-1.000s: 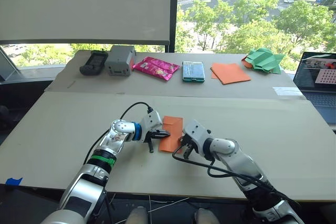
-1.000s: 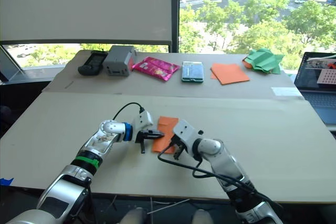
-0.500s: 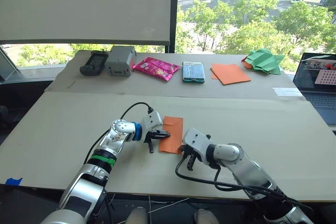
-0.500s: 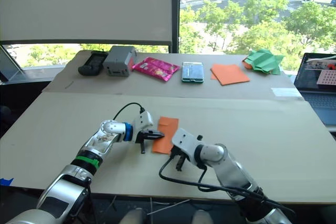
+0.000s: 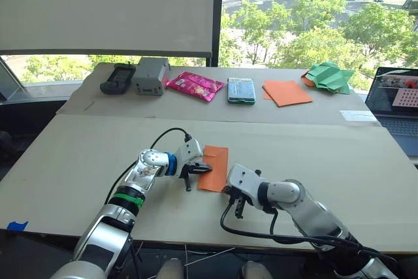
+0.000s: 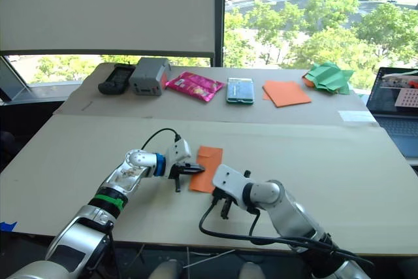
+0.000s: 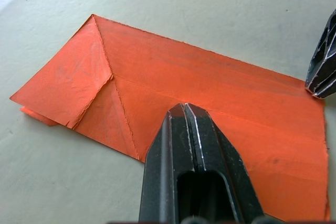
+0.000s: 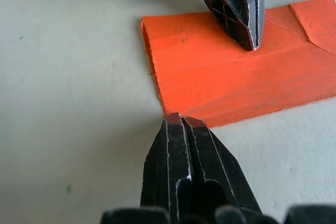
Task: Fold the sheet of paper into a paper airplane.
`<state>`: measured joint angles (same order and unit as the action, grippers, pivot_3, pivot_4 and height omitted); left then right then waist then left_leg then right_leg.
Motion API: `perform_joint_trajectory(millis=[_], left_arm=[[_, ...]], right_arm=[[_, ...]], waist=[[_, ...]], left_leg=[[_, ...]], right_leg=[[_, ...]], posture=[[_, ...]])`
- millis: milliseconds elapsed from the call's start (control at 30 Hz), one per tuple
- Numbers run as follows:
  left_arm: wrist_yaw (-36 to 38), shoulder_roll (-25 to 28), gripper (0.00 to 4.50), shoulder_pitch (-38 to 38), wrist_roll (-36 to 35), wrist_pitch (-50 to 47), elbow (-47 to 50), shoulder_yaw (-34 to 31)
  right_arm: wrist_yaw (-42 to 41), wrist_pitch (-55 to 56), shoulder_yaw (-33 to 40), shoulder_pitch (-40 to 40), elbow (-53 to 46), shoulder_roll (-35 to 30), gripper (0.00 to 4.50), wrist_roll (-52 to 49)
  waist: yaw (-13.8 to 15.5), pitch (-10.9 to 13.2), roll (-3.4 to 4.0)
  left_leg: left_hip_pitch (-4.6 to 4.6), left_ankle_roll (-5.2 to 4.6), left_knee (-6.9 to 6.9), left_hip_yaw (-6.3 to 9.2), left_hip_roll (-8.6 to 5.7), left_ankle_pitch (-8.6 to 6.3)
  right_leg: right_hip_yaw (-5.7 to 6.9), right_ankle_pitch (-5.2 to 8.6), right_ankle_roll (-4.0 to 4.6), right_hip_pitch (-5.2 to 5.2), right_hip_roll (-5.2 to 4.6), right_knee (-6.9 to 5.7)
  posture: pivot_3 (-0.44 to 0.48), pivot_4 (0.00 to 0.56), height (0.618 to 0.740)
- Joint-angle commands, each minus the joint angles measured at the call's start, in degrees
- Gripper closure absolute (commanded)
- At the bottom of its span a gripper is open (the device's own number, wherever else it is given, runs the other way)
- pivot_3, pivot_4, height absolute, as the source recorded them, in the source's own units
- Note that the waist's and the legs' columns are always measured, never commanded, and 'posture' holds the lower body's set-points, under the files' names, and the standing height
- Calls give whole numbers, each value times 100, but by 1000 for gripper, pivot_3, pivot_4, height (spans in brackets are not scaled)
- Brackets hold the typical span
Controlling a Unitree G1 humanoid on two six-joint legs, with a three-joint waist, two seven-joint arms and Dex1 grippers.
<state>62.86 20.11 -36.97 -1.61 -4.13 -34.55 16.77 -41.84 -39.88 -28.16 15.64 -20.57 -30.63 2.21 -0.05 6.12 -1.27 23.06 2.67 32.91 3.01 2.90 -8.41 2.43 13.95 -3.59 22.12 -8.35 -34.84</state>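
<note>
The sheet of paper (image 5: 215,164) lies flat on the near table, folded into a narrow orange strip with a triangular flap (image 7: 73,80) turned in at one end. My left gripper (image 5: 203,168) is shut, and its fingertips (image 7: 184,111) press down near the middle of the strip's width. My right gripper (image 5: 229,192) is also shut, its tips (image 8: 176,120) at the strip's near right corner, just off the edge. Each wrist view also shows the other gripper's black fingers over the sheet.
The far table holds a black device (image 5: 117,78), a grey box (image 5: 149,75), a pink packet (image 5: 193,84), a teal case (image 5: 240,89), smooth orange sheets (image 5: 286,91) and green crumpled paper (image 5: 328,74). A laptop (image 5: 395,96) sits at the right. A black cable (image 5: 258,234) loops by the front edge.
My right gripper has drawn back from the strip's right side toward the front edge, and now stands at the near corner. The left gripper and the sheet have stayed put.
</note>
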Motion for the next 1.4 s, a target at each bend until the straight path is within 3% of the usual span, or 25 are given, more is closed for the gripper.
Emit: perform_joint_trajectory(millis=[33, 267, 533, 967, 1200, 1400], left_arm=[[69, 188, 4480, 186, 40, -270, 212, -27], [58, 669, 4480, 630, -534, -1091, 1595, -640], [-70, 846, 4480, 702, -530, -1305, 1810, -682], [-68, -335, 4480, -388, -438, -919, 1122, -144], [-38, -663, 4480, -579, -324, -596, 548, 16], [11, -776, 4480, -608, -314, -566, 545, 21]], right_arm=[[-11, -155, 190, -209, 201, 120, 4500, -240], [134, -137, 1965, -300, -812, 506, 4500, -1385], [335, -218, 2200, -686, -949, 342, 4500, -1583], [578, -425, 2937, -502, -1356, 499, 4500, -2451], [981, -659, 2498, 259, -1255, 628, 4500, -2379], [1328, -1023, 1869, 675, -758, 256, 4500, -1763]], waist=[[-2, 3, -1], [-10, 134, 36], [100, 159, 40], [148, 162, 37], [67, 161, 40], [116, 160, 42]], left_leg=[[0, 0, -1, 0, 0, 0], [22, -1, -8, 0, 1, 1], [36, 1, -15, -1, 2, 0], [75, -4, -3, -7, -4, 3], [72, -43, -4, -6, -5, 28], [74, -46, -3, -5, -6, 30]], right_leg=[[0, 0, 0, 1, 0, 0], [1, -2, -2, 14, 0, 0], [11, -2, -2, 14, 0, 42], [10, -30, -41, 10, 1, 74], [9, -31, -43, 9, 1, 72], [9, -32, -42, 5, 2, 74]], posture=[[0, 150, 702], [0, 150, 702], [0, 150, 702], [0, 150, 702], [0, 150, 702], [0, 150, 702]])
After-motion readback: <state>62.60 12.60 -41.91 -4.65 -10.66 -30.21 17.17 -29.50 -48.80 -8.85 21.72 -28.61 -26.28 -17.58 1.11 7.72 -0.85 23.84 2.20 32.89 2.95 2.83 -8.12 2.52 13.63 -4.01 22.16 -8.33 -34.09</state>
